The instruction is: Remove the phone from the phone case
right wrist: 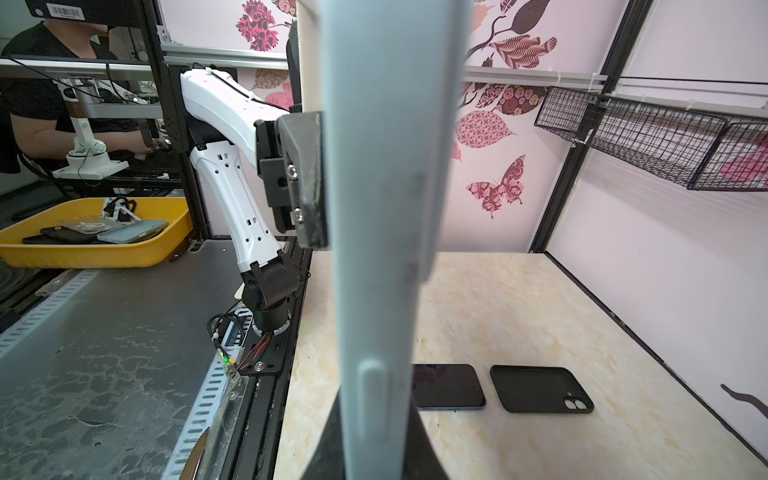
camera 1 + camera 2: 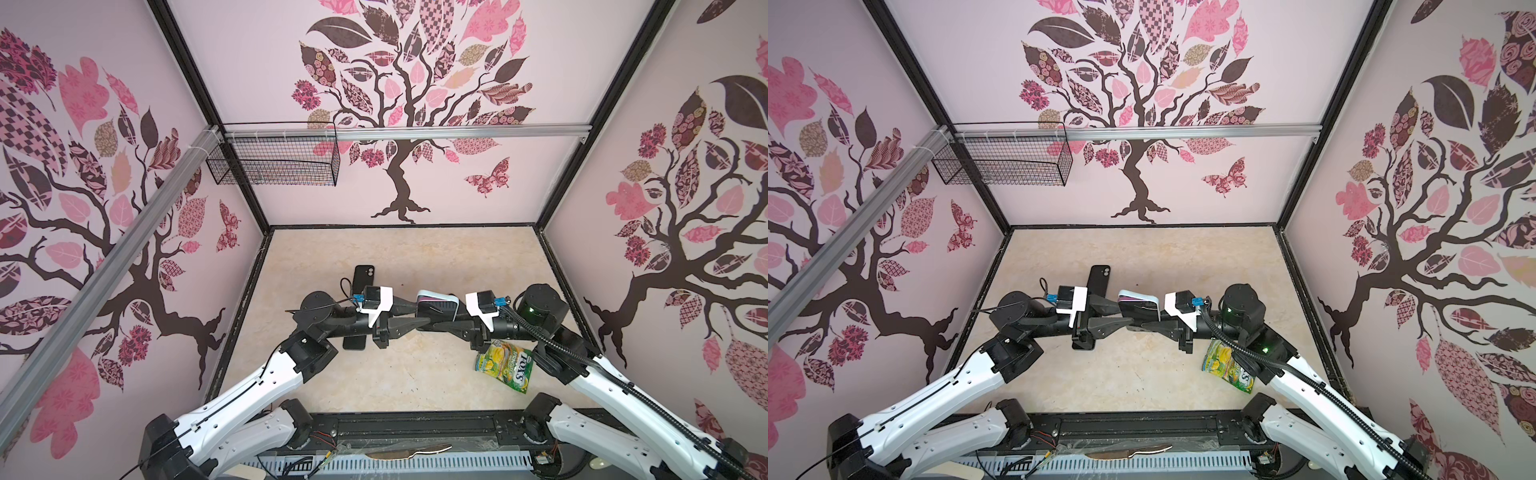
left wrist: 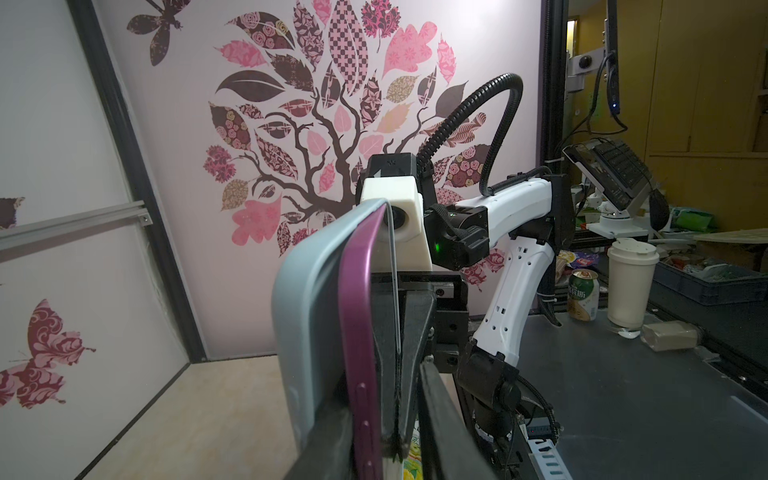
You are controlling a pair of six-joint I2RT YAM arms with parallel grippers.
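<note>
Two arms meet mid-frame in both top views. At the upper left hangs a wire basket. Left of centre a black case and a black phone lie flat on the table, with the left arm across them. The left claw stands narrow astride one end of the pale case, one finger on it, the other just clear. The purple phone is lifted out along one long edge, with both held above the table. The right claw is clamped on the case's other end. A yellow bag lies lower right
</note>
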